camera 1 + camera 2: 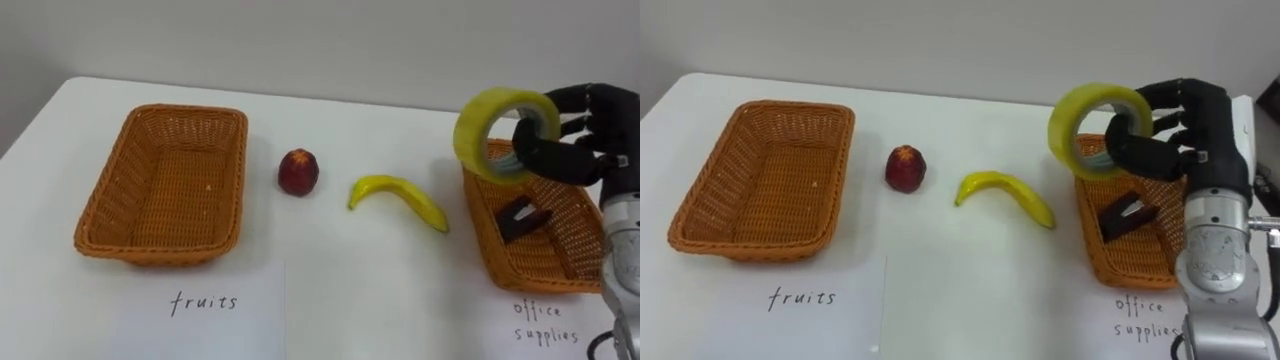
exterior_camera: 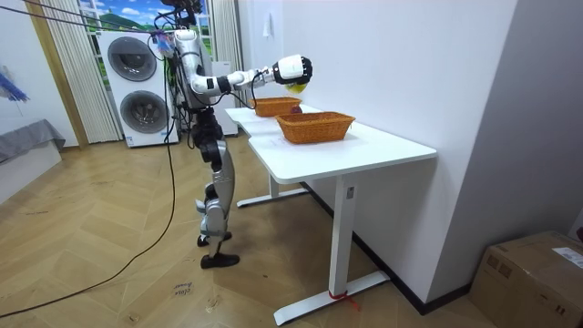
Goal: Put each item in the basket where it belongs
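In right hand [image 1: 585, 135] — tape roll [image 1: 472, 135] edgewise

Fruit basket [image 1: 100, 215] left, office-supplies basket [image 1: 490, 250] right; apple [image 1: 298, 172], banana [image 1: 398, 200] on table [image 1: 350, 290] between; tape roll [image 1: 468, 140] above right basket's far-left rim.

eyes: close, down on table [image 1: 380, 290] | room: far, side-on; shares table

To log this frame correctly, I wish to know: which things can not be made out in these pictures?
- Dark item in the office supplies basket: eye views, too small to identify.
- That basket's right side: right eye view, hidden behind the right robot hand holding the tape roll, and its arm.
- Office supplies label: right eye view, its right end hidden by the arm.
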Controlling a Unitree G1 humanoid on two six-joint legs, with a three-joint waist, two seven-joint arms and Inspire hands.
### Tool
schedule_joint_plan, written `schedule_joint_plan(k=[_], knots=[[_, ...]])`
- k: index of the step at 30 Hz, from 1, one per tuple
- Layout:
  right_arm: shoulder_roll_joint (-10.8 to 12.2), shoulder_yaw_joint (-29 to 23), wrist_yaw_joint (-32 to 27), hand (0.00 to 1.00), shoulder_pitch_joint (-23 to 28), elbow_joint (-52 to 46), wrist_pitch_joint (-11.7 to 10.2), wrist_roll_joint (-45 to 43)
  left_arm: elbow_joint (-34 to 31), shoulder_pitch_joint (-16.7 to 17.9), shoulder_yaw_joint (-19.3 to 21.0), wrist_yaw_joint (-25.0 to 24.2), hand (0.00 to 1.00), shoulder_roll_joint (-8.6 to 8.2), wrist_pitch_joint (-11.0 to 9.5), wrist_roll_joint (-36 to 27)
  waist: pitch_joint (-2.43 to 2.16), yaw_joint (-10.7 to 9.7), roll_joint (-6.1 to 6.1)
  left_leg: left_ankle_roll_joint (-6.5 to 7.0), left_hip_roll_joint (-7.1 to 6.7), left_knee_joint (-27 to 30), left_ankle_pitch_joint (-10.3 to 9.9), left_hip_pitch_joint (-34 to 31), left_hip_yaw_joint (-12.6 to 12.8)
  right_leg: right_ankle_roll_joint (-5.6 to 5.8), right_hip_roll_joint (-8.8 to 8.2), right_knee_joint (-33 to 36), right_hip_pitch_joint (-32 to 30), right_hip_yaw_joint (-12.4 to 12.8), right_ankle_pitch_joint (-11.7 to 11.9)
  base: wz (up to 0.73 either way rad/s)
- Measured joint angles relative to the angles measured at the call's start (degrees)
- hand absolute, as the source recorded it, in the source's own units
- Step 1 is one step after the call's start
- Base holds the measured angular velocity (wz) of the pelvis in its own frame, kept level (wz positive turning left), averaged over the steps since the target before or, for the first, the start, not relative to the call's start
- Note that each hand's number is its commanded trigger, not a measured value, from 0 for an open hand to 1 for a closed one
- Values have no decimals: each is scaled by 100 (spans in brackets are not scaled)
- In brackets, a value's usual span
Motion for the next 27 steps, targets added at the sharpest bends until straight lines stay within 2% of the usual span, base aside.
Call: schedule_joint_plan(k=[3, 10, 18, 27], knots=[[-4, -73, -53, 100, 118, -1, 0, 52, -20, -2, 21, -1, 0, 7, 1, 4, -17, -63, -21, 0, 33, 8, 0, -10, 7, 0, -7, 6, -10, -2, 0, -2], [-36, -202, -72, 100, 278, 27, 6, -60, -24, 105, 19, -21, 0, 10, 3, -1, -7, -286, 2, 0, 45, -10, -1, -9, 50, 2, -3, 7, -27, -15, 1, -1], [-44, -386, -176, 100, 381, 685, 32, -162, -29, 98, 21, -31, 0, 12, 37, -16, -24, -308, -24, -1, 46, -19, -1, 10, 65, 2, -4, 6, -36, -13, 1, 0], [-46, -387, -185, 100, 382, 841, 32, -165, -36, 74, 20, -8, 0, 13, 27, -23, -17, -333, -41, -2, 54, -57, -1, 36, 100, 2, 2, 3, -41, -8, 1, 0]])
